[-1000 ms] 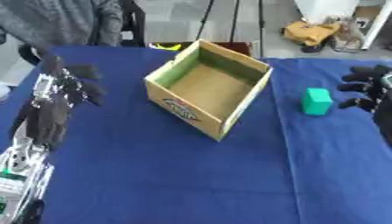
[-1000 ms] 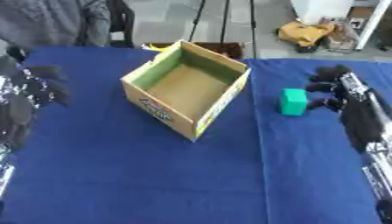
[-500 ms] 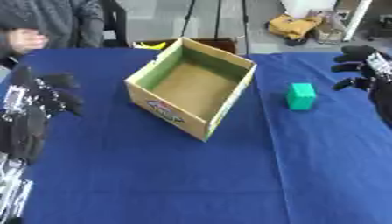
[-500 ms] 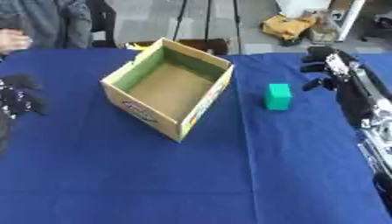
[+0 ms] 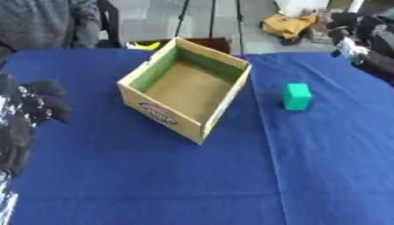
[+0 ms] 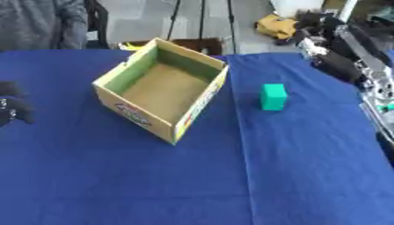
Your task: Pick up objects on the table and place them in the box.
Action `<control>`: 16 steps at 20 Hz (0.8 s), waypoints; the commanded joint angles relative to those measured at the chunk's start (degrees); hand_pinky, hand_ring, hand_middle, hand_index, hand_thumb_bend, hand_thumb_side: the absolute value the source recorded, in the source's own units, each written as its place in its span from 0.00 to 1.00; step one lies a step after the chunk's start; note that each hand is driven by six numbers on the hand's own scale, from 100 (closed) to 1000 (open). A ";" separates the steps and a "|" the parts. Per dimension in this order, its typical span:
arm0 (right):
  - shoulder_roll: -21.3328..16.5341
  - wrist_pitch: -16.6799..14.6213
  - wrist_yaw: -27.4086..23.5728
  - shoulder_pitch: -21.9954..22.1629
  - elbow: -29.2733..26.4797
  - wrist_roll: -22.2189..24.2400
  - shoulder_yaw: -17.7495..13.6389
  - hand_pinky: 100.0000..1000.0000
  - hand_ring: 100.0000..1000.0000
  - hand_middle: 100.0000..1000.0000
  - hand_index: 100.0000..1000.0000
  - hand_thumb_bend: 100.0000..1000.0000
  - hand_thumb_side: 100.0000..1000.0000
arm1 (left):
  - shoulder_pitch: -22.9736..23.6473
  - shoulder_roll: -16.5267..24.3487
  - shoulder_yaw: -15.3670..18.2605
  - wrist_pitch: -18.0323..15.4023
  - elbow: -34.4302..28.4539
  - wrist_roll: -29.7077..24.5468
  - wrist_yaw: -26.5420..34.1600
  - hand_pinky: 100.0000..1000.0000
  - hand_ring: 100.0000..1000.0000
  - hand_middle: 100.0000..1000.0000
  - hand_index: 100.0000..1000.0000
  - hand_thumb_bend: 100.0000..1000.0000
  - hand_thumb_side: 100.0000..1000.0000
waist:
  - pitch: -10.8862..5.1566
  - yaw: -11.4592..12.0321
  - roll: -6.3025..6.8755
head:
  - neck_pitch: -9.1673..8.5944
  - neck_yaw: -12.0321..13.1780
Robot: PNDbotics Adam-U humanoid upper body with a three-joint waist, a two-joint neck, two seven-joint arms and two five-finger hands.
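An open cardboard box (image 5: 188,94) sits on the blue-covered tabletop (image 5: 154,184), a little toward 11 o'clock of the centre and turned so that one corner points toward 6 o'clock. Its inner walls are green, its floor is plain brown, and nothing lies inside it. A printed label shows on the outer wall facing 7 o'clock.

At about 3 o'clock from the box, well apart from it, a small green block (image 5: 296,96) stands upright on the cloth. Nothing touches it.

The robot's left hand (image 5: 34,105) shows at the 9 o'clock edge of the left eye view, above the tabletop near its left side and apart from the box. Its dark fingers (image 5: 52,88) are spread open and grasp nothing. The forearm below it runs down to the lower left corner.

The right hand (image 6: 311,28) is up at about 1 o'clock, high above the far right part of the tabletop and well apart from the green block. It is blurred and seen against floor clutter, but its fingers are open. Its arm (image 6: 362,52) comes in along the right edge of the right eye view.

A crease in the cloth runs from the box's right corner toward 6 o'clock.
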 commanded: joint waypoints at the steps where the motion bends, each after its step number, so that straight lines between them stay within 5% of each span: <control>1: -1.82 -2.75 7.79 -3.46 4.10 3.80 -0.01 0.63 0.86 0.82 0.92 0.00 0.46 | -0.87 1.46 -0.22 -0.06 -1.13 -0.43 -0.14 0.43 0.49 0.55 0.71 0.33 0.98 | -0.71 0.33 -0.19 | -0.62 -0.18; 7: -0.24 -7.12 21.19 -8.64 13.60 8.53 -0.51 0.70 0.90 0.85 0.93 0.01 0.45 | -1.59 2.11 -0.71 -0.09 -1.25 -1.06 -0.17 0.43 0.49 0.55 0.71 0.33 0.98 | -0.13 1.93 -0.96 | -0.71 -0.62; 16: 1.33 -9.57 31.93 -11.98 22.73 14.65 -2.18 0.75 0.92 0.87 0.94 0.32 0.50 | -2.36 2.46 -1.18 -0.15 -1.50 -1.97 -0.27 0.43 0.50 0.55 0.71 0.33 0.99 | 1.10 3.88 -1.45 | -0.44 -1.68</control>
